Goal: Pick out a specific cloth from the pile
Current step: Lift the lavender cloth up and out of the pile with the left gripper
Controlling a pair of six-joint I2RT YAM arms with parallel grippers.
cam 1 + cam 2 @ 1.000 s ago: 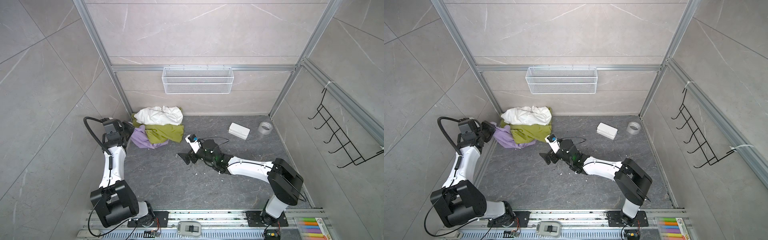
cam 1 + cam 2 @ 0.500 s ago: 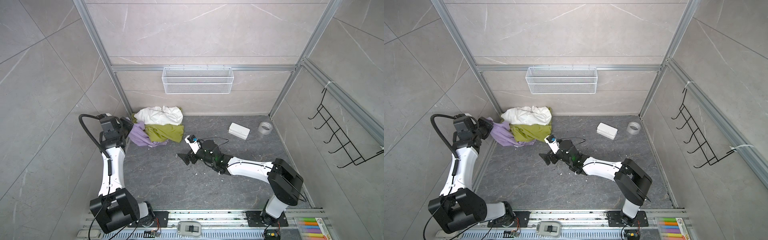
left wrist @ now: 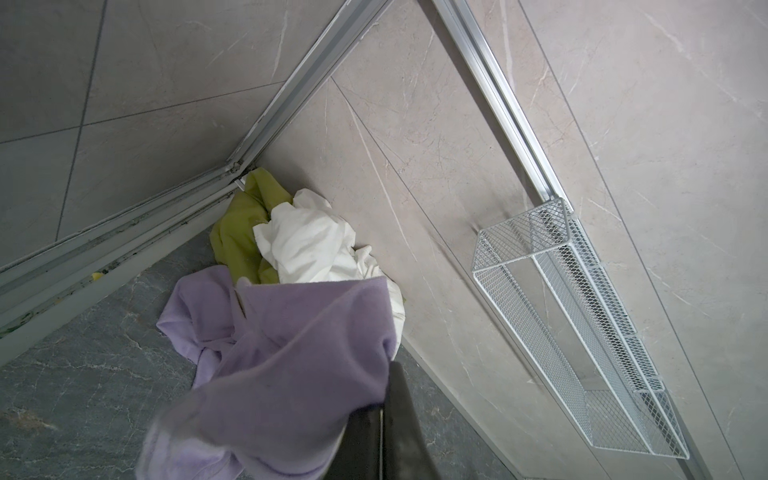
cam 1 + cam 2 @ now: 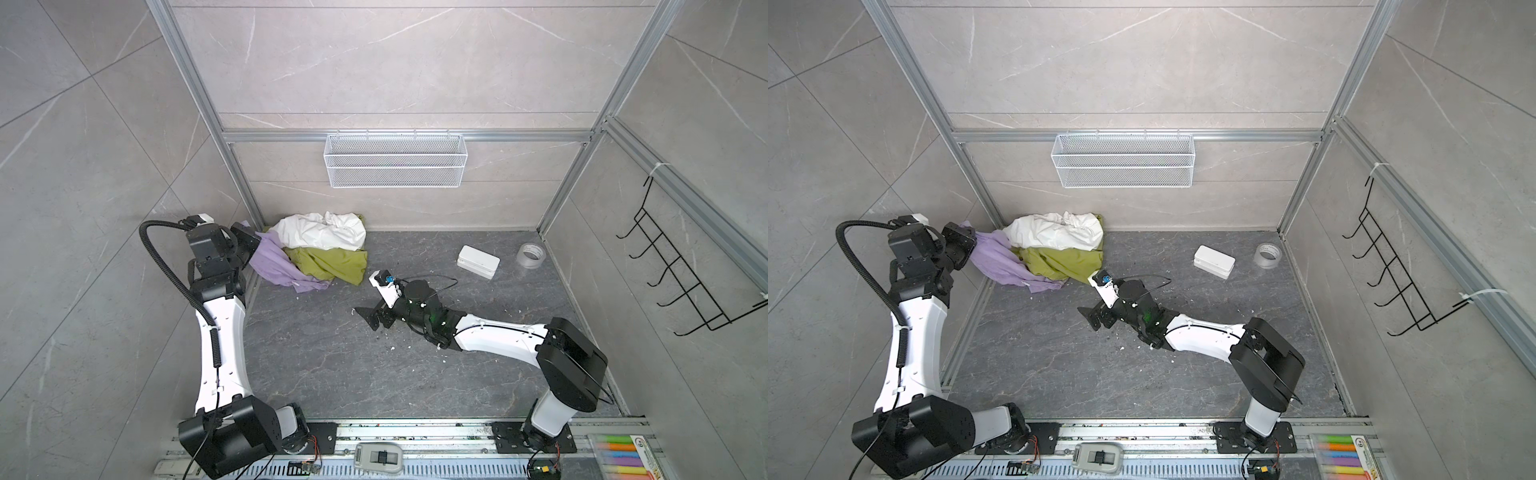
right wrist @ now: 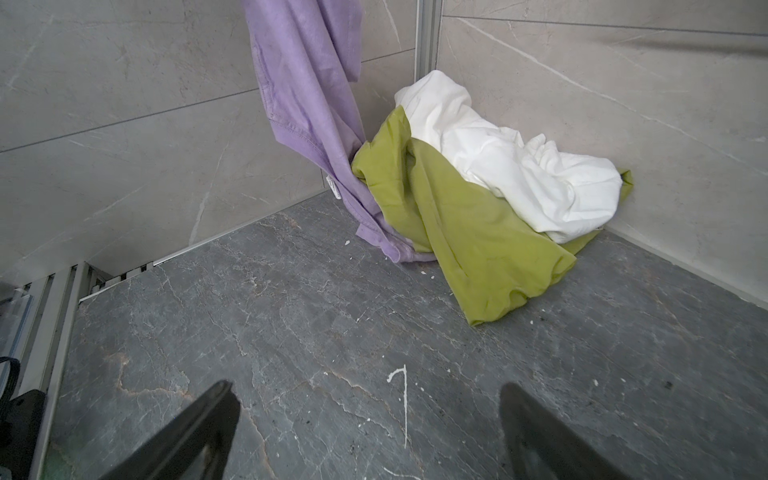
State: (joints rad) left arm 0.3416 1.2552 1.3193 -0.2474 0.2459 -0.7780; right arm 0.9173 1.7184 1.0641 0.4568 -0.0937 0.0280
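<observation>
The pile (image 4: 320, 253) lies in the back left corner, a white cloth (image 4: 320, 233) on an olive-green one (image 4: 332, 266). The lavender cloth (image 4: 274, 262) (image 4: 998, 259) stretches from under the green one up to my left gripper (image 4: 249, 243) (image 3: 388, 386), which is shut on its upper end above the floor's left edge. In the right wrist view the cloth (image 5: 307, 104) hangs taut, its lower end still tucked against the green cloth (image 5: 457, 216). My right gripper (image 4: 370, 318) (image 5: 365, 388) hovers open and empty above the floor mid-table, apart from the pile.
A small white box (image 4: 478, 261) and a tape roll (image 4: 531, 254) sit at the back right. A white wire basket (image 4: 395, 166) hangs on the back wall, a black hook rack (image 4: 681, 282) on the right wall. The aluminium corner post (image 4: 245, 199) stands beside the left gripper.
My left gripper has risen and drawn back to the left with the lavender cloth, pulling more of it out from the pile. The right arm has not moved.
</observation>
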